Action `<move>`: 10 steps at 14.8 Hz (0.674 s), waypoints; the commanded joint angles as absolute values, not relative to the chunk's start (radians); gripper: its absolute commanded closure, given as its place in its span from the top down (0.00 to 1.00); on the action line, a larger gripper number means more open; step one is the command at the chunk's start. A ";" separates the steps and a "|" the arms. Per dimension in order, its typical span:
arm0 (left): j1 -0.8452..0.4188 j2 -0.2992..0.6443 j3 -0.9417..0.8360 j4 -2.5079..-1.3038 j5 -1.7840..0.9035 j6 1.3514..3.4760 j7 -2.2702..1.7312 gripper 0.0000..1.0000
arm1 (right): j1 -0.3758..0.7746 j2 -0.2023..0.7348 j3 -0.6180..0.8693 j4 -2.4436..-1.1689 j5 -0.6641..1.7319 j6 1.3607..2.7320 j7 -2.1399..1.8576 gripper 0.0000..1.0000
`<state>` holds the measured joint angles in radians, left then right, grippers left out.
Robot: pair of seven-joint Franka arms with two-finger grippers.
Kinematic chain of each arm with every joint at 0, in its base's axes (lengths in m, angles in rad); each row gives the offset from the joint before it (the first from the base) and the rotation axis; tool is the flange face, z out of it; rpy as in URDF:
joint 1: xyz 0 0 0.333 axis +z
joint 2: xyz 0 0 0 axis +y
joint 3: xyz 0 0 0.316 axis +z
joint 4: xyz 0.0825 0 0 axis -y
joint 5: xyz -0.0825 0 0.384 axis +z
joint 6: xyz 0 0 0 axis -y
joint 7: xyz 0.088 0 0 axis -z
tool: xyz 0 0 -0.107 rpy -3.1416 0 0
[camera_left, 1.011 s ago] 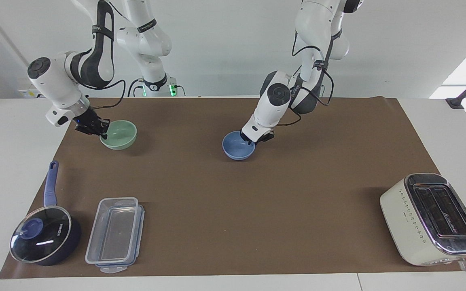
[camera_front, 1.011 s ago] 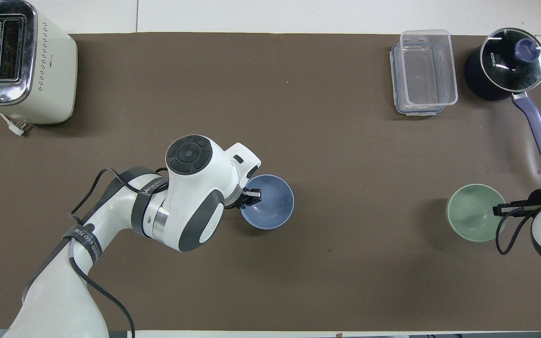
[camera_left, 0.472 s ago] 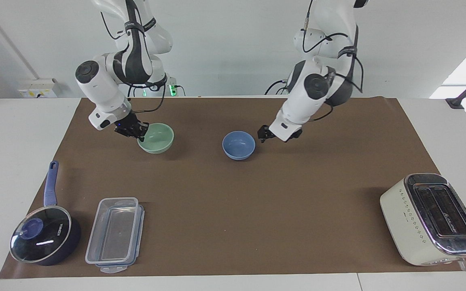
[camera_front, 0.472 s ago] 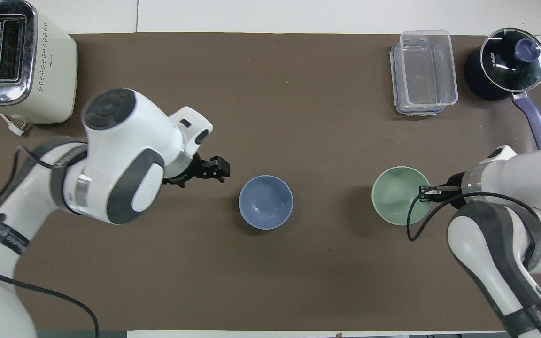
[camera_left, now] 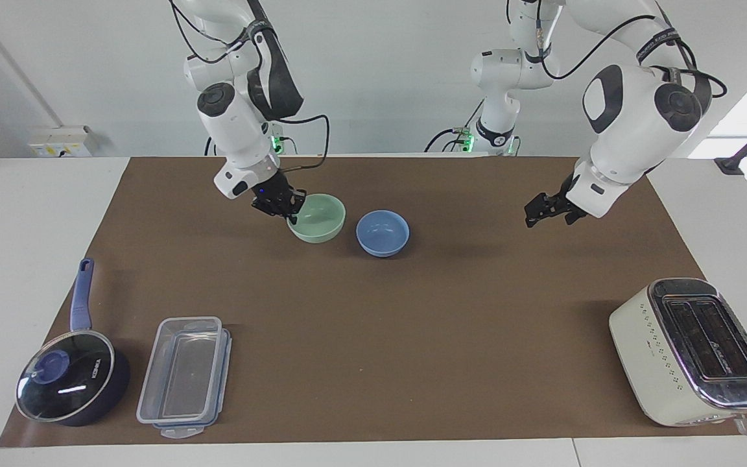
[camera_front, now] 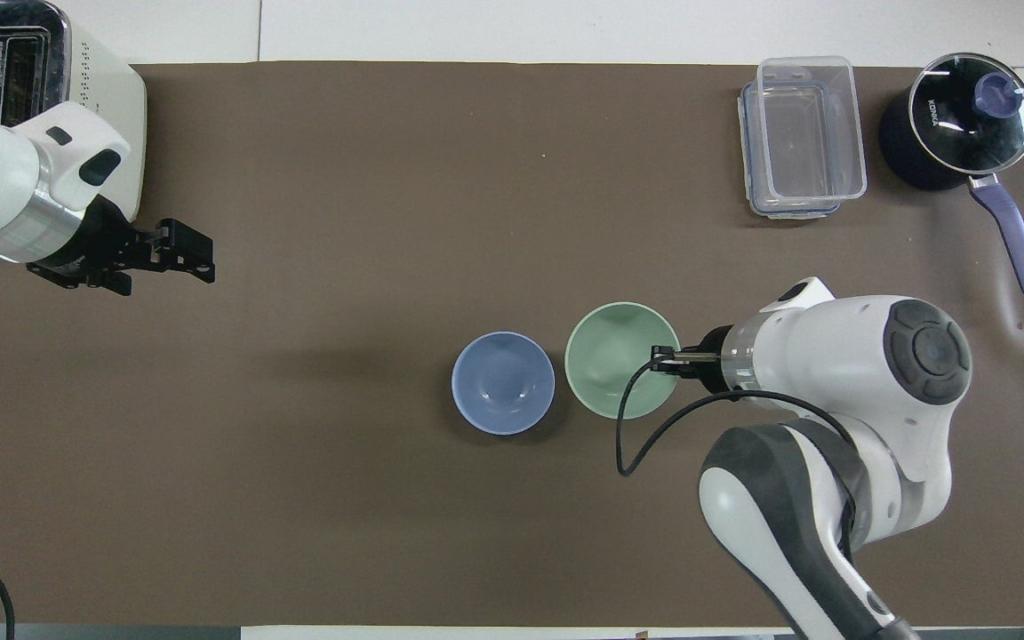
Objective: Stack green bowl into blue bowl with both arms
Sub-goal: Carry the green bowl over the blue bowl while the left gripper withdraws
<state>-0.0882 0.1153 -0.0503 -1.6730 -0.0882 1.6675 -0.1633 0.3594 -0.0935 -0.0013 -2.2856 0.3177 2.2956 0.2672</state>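
The blue bowl [camera_left: 382, 232] [camera_front: 503, 382] stands by itself mid-mat. Close beside it, toward the right arm's end, is the green bowl [camera_left: 317, 217] [camera_front: 614, 360], held slightly above the mat. My right gripper [camera_left: 292, 214] [camera_front: 659, 357] is shut on the green bowl's rim, on the side away from the blue bowl. My left gripper [camera_left: 537, 216] [camera_front: 205, 260] hangs open and empty over the mat toward the left arm's end, well clear of both bowls.
A cream toaster [camera_left: 691, 350] [camera_front: 32, 116] stands at the left arm's end, farther from the robots. A clear plastic container [camera_left: 185, 376] [camera_front: 804, 133] and a dark lidded saucepan [camera_left: 72, 383] [camera_front: 965, 120] sit at the right arm's end, also farther out.
My left gripper let go of the blue bowl's rim, opened and drew back toward the left arm's end. My right gripper carried the green bowl along the table to beside the blue bowl.
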 commanded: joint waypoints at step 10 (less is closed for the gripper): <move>-0.051 -0.056 -0.048 -1.635 0.014 1.408 -0.018 1.00 | 0.563 0.123 -0.006 -2.134 0.328 2.365 0.406 0.00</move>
